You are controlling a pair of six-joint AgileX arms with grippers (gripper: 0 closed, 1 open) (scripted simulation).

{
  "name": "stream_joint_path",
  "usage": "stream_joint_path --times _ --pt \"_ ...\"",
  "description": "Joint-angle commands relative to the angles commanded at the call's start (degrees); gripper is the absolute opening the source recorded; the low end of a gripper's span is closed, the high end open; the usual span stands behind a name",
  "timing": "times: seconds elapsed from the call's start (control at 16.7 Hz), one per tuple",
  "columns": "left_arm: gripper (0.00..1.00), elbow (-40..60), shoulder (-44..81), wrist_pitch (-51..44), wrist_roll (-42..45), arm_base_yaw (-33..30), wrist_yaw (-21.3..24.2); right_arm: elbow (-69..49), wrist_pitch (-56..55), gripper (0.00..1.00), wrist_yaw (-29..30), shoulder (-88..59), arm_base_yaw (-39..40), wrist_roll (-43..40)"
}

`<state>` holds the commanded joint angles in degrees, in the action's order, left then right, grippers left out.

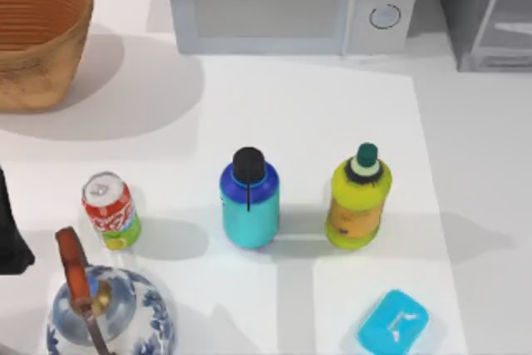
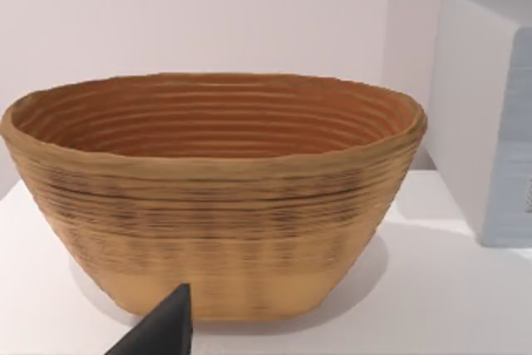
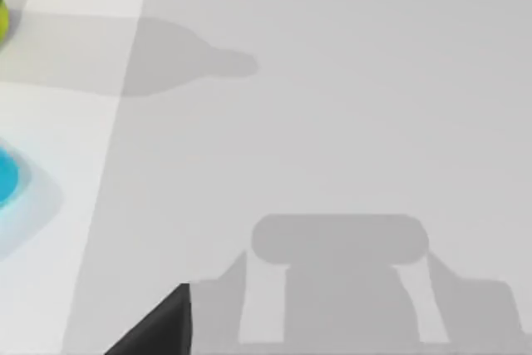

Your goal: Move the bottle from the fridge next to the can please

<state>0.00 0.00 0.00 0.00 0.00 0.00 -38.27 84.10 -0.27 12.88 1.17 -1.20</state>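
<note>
Nearest the lens in the left wrist view: a dark wedge [image 2: 162, 326] of the left gripper at the bottom edge, cut off by the frame; open or clenched cannot be told. Behind it, a woven basket [image 2: 216, 197], wide and ribbed, standing on the white table [image 2: 449, 288], with the flank of a pale box [image 2: 490, 114] beside it, cropped at the edge.

Same sort of dark wedge [image 3: 162, 326] of the right gripper in the right wrist view, likewise cropped, grip likewise impossible to tell. Below it, bare table with a blocky shadow and a bottle-shaped shadow; at the frame's edge a sliver of yellow-green [image 3: 2, 18] and a patch of bright blue [image 3: 7, 176], both too cut off to read there.

From the top view, the layout missing from both wrist views. Left arm [image 1: 10, 230] as a dark shape at the table's left edge, mostly out of frame. Bottle [image 1: 249, 199] upright on the table, out of the fridge, held by nothing, between the can [image 1: 110, 212] to its left and the yellow-green bottle [image 1: 358, 199] to its right, near each but touching neither. Can upright, just above a blue-and-white teapot [image 1: 104, 309] with a brown handle, partly cropped at the bottom. Flat blue box [image 1: 393, 322] near the bottom edge, right of centre. Microwave [image 1: 291, 2] along the far side, top cropped. Fridge [image 1: 490, 14] in the far right corner, well apart from the bottle, largely cut off; inside hard to make out.
</note>
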Motion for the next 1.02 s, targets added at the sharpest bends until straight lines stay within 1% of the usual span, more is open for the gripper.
stream_joint_path --times 0.18,0.3,0.42,0.6,1.02 --pt "1.0 0.0 0.0 0.0 0.0 0.0 0.0 -3.1 1.3 1.0 -3.0 -5.4 -5.3 -5.4" --pt "1.0 0.0 0.0 0.0 0.0 0.0 0.0 -6.4 2.7 1.0 -6.7 -12.0 -11.8 -12.0" --pt "1.0 0.0 0.0 0.0 0.0 0.0 0.0 -10.3 4.3 1.0 -11.2 -21.0 -20.5 -21.1" --pt "1.0 0.0 0.0 0.0 0.0 0.0 0.0 -16.4 6.4 1.0 -19.1 -38.5 -36.4 -38.6" --pt "1.0 0.0 0.0 0.0 0.0 0.0 0.0 -29.8 6.7 1.0 -38.4 -85.0 -75.6 -84.7"
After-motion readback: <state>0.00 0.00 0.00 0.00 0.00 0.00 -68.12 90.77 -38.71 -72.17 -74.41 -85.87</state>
